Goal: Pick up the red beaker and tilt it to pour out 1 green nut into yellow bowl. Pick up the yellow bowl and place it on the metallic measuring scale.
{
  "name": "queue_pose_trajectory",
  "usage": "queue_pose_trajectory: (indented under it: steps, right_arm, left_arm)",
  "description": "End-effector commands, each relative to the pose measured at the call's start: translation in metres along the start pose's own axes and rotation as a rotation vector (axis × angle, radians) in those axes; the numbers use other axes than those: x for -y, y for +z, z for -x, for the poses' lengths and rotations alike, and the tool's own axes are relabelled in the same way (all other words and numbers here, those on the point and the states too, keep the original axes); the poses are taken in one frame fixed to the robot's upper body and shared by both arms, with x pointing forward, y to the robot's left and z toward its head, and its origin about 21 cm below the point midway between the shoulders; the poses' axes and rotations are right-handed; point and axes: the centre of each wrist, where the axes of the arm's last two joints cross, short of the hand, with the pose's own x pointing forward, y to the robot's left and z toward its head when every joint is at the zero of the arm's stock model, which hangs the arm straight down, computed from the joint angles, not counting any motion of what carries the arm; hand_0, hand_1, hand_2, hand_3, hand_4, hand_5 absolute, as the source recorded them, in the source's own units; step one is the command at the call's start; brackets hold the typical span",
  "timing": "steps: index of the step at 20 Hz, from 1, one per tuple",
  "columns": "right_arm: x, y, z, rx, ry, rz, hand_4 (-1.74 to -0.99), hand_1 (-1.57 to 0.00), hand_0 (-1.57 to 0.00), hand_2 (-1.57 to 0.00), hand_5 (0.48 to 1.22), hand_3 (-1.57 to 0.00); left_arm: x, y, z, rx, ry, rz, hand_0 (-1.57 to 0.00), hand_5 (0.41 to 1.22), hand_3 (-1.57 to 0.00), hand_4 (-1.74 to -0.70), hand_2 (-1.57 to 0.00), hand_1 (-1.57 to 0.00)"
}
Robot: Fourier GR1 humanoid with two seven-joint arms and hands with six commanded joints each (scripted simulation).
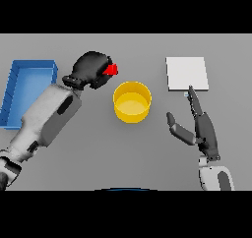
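no readable text, labels or numbers

Left hand (91,69) is curled around the red beaker (111,69), just left of the yellow bowl (132,101). Right hand (199,125) lies flat with straight fingers, fingertips near the scale (186,73). Blue tray (27,89) sits far left.

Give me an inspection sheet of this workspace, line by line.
Surface: grey table.
Job's things: red beaker mostly hidden in left hand; yellow bowl upright at centre, no nut visible inside; metallic measuring scale bare.
Clutter: blue tray at far left.
Hands: left hand has fingers curled round the beaker; right hand open, fingertips at the scale's near edge.
Cables: nothing seen.
Surroundings: nothing seen.
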Motion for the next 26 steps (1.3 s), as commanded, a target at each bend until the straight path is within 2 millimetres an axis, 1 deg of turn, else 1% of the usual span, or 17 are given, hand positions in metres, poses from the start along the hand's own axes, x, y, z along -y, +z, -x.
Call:
queue_pose_trajectory:
  steps: [1, 2, 4, 5, 7, 9, 10, 11, 12, 14, 15, 17, 20, 22, 23, 24, 26]
  right_arm:
    - [0.001, -0.001, 0.000, 0.000, 0.003, 0.001, -1.187, 0.00, 0.00, 0.00, 0.676, 0.00]
    - [-0.001, 0.002, -0.001, 0.005, 0.000, -0.001, -1.191, 0.00, 0.00, 0.00, 0.675, 0.00]
    - [0.000, 0.004, 0.000, -0.008, -0.010, 0.003, -1.191, 0.00, 0.00, 0.00, 0.675, 0.00]
    - [0.001, 0.005, 0.000, -0.013, -0.018, 0.006, -1.195, 0.00, 0.00, 0.00, 0.671, 0.00]
    - [0.004, 0.004, 0.002, -0.028, -0.042, 0.014, -1.197, 0.00, 0.00, 0.00, 0.659, 0.00]
    - [-0.004, 0.006, 0.004, -0.031, -0.061, 0.006, -1.206, 0.00, 0.00, 0.00, 0.639, 0.00]
    - [-0.001, 0.007, 0.006, -0.035, -0.070, 0.007, -1.212, 0.00, 0.00, 0.00, 0.631, 0.00]
    - [0.000, 0.008, 0.006, -0.027, -0.057, 0.010, -1.220, 0.00, 0.00, 0.00, 0.624, 0.00]
    - [0.000, 0.008, 0.008, -0.033, -0.046, 0.017, -1.221, 0.00, 0.00, 0.00, 0.617, 0.00]
    - [0.001, 0.009, 0.006, -0.010, -0.035, 0.034, -1.214, 0.00, 0.00, 0.00, 0.600, 0.00]
    - [-0.002, 0.005, 0.005, -0.012, -0.028, 0.034, -1.213, 0.00, 0.00, 0.00, 0.591, 0.00]
    - [-0.006, 0.003, 0.004, -0.010, -0.027, 0.041, -1.193, 0.00, 0.00, 0.00, 0.578, 0.00]
    - [-0.004, 0.003, 0.006, -0.011, -0.014, 0.047, -1.160, 0.00, 0.00, 0.00, 0.569, 0.00]
    - [0.000, 0.002, 0.005, -0.004, -0.023, 0.047, -1.148, 0.00, 0.00, 0.00, 0.566, 0.00]
    - [-0.002, 0.004, 0.003, 0.016, -0.034, 0.043, -1.147, 0.00, 0.00, 0.00, 0.566, 0.00]
    - [-0.004, 0.006, 0.004, 0.012, -0.034, 0.041, -1.135, 0.00, 0.00, 0.00, 0.567, 0.00]
    - [-0.004, 0.006, 0.005, -0.008, -0.027, 0.049, -1.129, 0.00, 0.00, 0.00, 0.566, 0.00]
  left_arm:
    - [0.001, -0.003, -0.004, -0.006, -0.058, 0.037, -1.57, 1.197, -1.57, -1.74, -1.57, -1.57]
    - [-0.001, -0.007, -0.006, -0.014, -0.127, 0.070, -1.57, 1.202, -1.57, -1.69, -1.57, -1.57]
    - [-0.005, -0.013, -0.016, 0.013, -0.249, 0.122, -1.57, 1.209, -1.44, -1.70, -1.57, -1.57]
    - [-0.007, -0.016, -0.017, 0.027, -0.311, 0.146, -1.57, 1.211, -1.38, -1.71, -1.57, -1.57]
    - [-0.018, -0.022, -0.024, 0.038, -0.433, 0.185, -1.57, 1.215, -1.35, -1.72, -1.57, -1.57]
    - [-0.016, -0.026, -0.031, 0.077, -0.513, 0.222, -1.57, 1.217, -1.29, -1.72, -1.57, -1.57]
    - [-0.012, -0.027, -0.035, 0.100, -0.552, 0.253, -1.57, 1.218, -1.35, -1.72, -1.57, -1.57]
    - [-0.018, -0.028, -0.037, 0.123, -0.594, 0.262, -1.57, 1.218, -1.39, -1.72, -1.57, -1.57]
    - [-0.016, -0.030, -0.039, 0.146, -0.627, 0.269, -1.57, 1.219, -1.43, -1.73, -1.57, -1.57]
    - [-0.015, -0.033, -0.050, 0.169, -0.712, 0.286, -1.57, 1.220, -1.48, -1.73, -1.57, -1.57]
    - [-0.016, -0.036, -0.051, 0.170, -0.766, 0.290, -1.57, 1.220, -1.50, -1.73, -1.57, -1.57]
    - [-0.018, -0.039, -0.055, 0.203, -0.846, 0.305, -1.57, 1.220, -1.52, -1.73, -1.57, -1.57]
    - [-0.019, -0.043, -0.061, 0.236, -0.989, 0.312, -1.57, 1.221, -1.55, -1.74, -1.57, -1.57]
    - [-0.018, -0.045, -0.065, 0.241, -1.058, 0.333, -1.57, 1.221, -1.56, -1.74, -1.57, -1.57]
    - [-0.015, -0.043, -0.065, 0.264, -1.088, 0.340, -1.57, 1.221, -1.56, -1.74, -1.57, -1.57]
    - [-0.016, -0.044, -0.068, 0.274, -1.123, 0.343, -1.57, 1.221, -1.56, -1.74, -1.57, -1.57]
    - [-0.011, -0.044, -0.068, 0.283, -1.204, 0.344, -1.57, 1.221, -1.56, -1.74, -1.57, -1.57]
